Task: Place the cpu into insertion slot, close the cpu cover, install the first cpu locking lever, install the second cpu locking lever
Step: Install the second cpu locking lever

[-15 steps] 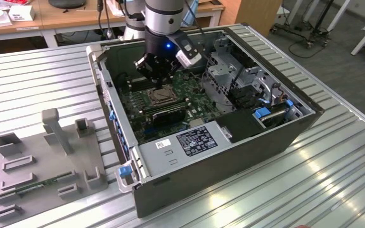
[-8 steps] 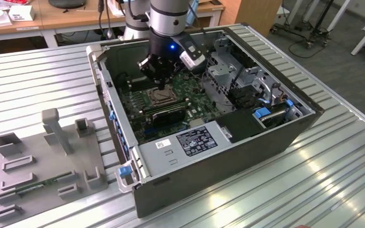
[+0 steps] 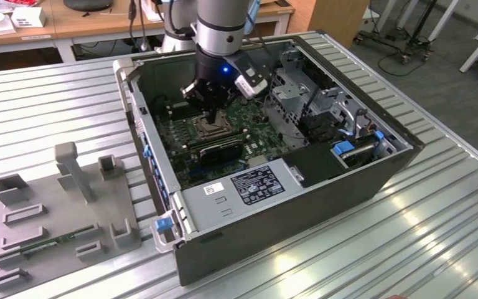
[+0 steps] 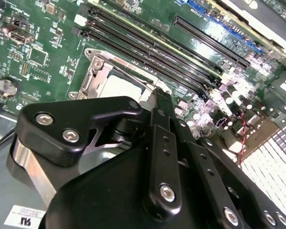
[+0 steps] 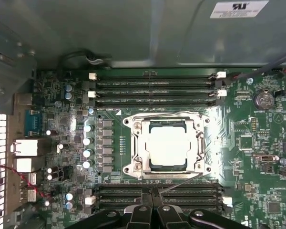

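I see the pale silvery square cpu (image 5: pixel 168 145) seated in the dark, silver-framed insertion slot (image 5: pixel 129 145), thin silver cpu cover (image 5: pixel 199 143) down around it. My black gripper (image 5: pixel 152 199) hangs just beside, fingers together, holding nothing. Misjudging a lever could skid the tips onto the green board (image 5: pixel 257 143).

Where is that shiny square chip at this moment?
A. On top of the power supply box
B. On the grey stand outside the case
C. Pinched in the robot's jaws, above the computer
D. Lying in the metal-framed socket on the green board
D: in the first wrist view the cpu lies flat within the silver frame of the insertion slot, among the green circuit board.
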### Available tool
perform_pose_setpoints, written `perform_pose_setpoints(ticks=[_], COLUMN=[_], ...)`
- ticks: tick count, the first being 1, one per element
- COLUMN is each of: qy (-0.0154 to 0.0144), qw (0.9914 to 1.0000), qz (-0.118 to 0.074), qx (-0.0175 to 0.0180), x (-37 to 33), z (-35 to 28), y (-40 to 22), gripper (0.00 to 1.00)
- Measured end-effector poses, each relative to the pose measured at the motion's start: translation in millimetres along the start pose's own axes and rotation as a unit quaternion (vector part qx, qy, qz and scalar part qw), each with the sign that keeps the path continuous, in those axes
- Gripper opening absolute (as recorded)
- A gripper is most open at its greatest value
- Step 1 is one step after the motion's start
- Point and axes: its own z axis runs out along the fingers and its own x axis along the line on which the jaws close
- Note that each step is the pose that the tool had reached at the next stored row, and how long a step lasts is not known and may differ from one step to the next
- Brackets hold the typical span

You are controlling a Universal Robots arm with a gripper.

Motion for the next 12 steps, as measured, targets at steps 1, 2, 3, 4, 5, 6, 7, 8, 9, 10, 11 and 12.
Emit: perform_pose_setpoints(ticks=[1, 2, 3, 4, 5, 6, 7, 8, 9, 10, 11, 12], qy=[0.0000, -0.0001, -0.0001, 0.0000, 0.0000, 0.0000, 0.0000, 0.0000, 0.0000, 0.0000, -0.0001, -0.0001], qw=[1.00000, 1.00000, 1.00000, 1.00000, 1.00000, 1.00000, 1.00000, 1.00000, 1.00000, 1.00000, 1.00000, 1.00000], qz=[0.000, 0.000, 0.000, 0.000, 0.000, 0.000, 0.000, 0.000, 0.000, 0.000, 0.000, 0.000], qx=[0.0000, 0.0000, 0.0000, 0.0000, 0.0000, 0.0001, 0.0000, 0.0001, 0.0000, 0.0000, 0.0000, 0.0000], x=[0.3, 0.6, 1.0, 1.4, 1.9, 2.5, 3.1, 3.8, 4.6, 5.5, 6.7, 7.8], z=[1.8, 3.7, 5.5, 7.3, 9.2, 10.9, 12.8, 14.6, 16.5, 18.3, 20.2, 22.0], y=[-0.1, -0.2, -0.4, -0.5, -0.6, -0.8, -0.9, -1.1, -1.2, -1.3, -1.5, -1.6], gripper=[0.11, 0.11, 0.11, 0.11, 0.11, 0.11, 0.11, 0.11, 0.11, 0.11, 0.11, 0.11])
